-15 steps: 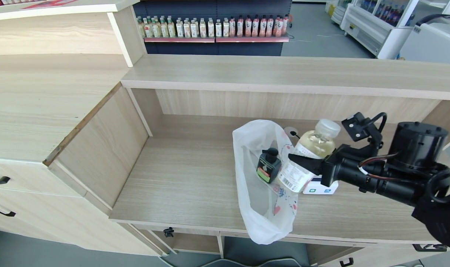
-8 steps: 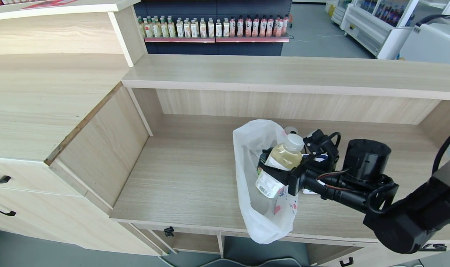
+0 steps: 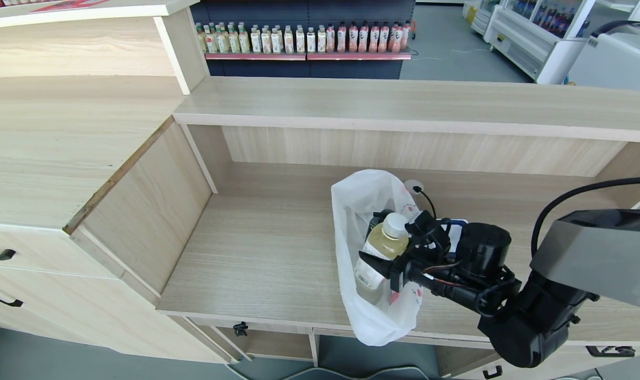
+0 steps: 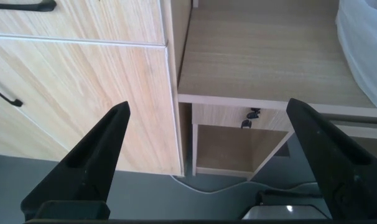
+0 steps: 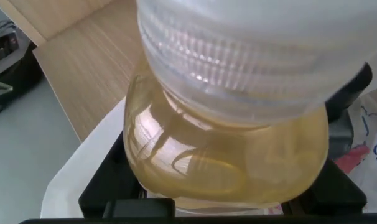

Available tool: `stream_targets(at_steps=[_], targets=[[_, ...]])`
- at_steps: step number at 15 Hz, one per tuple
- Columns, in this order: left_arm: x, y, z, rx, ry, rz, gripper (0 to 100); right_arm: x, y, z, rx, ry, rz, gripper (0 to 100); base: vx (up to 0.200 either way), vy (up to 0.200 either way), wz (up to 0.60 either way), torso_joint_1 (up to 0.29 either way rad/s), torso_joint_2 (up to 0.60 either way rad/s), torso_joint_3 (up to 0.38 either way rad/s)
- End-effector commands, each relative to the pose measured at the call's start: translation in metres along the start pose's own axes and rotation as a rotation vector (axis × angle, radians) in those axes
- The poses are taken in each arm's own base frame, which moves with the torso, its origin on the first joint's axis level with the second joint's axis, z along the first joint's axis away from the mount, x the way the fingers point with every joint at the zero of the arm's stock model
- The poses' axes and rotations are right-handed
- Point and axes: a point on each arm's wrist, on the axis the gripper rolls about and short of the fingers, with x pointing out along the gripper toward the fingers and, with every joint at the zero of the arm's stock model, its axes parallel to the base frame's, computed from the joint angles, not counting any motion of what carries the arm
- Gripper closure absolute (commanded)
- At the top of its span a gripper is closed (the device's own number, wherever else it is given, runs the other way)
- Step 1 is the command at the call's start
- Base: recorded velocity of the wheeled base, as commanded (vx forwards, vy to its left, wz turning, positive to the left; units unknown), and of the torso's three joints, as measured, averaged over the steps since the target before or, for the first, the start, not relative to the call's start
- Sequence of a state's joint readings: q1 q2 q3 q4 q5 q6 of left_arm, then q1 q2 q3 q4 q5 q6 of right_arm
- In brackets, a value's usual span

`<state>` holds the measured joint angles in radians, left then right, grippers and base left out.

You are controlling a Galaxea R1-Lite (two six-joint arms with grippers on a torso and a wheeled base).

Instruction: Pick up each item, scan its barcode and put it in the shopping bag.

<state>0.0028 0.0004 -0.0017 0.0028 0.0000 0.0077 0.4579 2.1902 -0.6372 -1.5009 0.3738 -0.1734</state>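
One bottle point(image 3: 387, 241) pinched by right gripper point(image 3: 381, 258) inside one shopping bag point(image 3: 351, 206), left gripper point(image 4: 208, 107) spread

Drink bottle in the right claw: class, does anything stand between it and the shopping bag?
Nothing blocks it: the drink bottle, held by the right claw, is in the open mouth of the shopping bag. A dark pump bottle stands behind it.
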Motion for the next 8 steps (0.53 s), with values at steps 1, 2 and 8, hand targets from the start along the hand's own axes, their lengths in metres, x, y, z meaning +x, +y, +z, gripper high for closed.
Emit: stream_targets(at_steps=[1, 2, 8], targets=[[0.0000, 0.0000, -0.0001, 0.000, 0.000, 0.000, 0, 0.0058, 0.0009, -0.0198, -0.011, 0.045, 0.008, 100, 0.000, 0.000, 0.00, 0.000, 0.00, 0.000], [0.0000, 0.0000, -0.0001, 0.000, 0.000, 0.000, 0, 0.0061, -0.0001, -0.0218, -0.033, 0.048, 0.006, 100, 0.000, 0.000, 0.00, 0.000, 0.00, 0.000], [0.0000, 0.0000, -0.0001, 0.000, 0.000, 0.000, 0, 0.0101, -0.0022, -0.0152, -0.064, 0.019, 0.007, 0, 0.000, 0.000, 0.00, 0.000, 0.00, 0.000]])
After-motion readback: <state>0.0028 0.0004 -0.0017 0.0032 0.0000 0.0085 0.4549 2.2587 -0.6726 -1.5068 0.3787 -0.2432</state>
